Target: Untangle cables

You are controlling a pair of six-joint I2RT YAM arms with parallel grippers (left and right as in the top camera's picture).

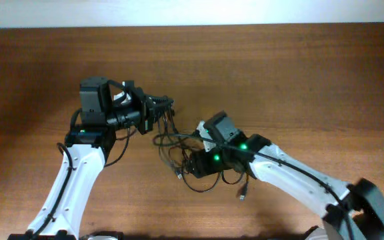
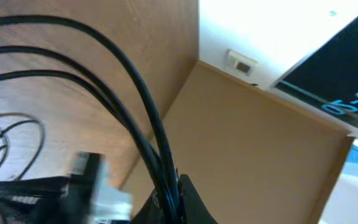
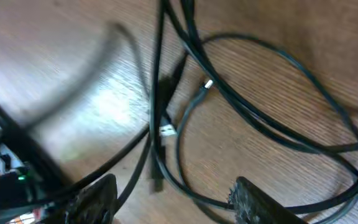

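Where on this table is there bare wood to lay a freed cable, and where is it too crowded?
Free: the wide patch of table beyond the right arm, the far strip along the wall, and the corner left of the left arm. Crowded: the middle, where the cables sprawl between the left gripper and right gripper.
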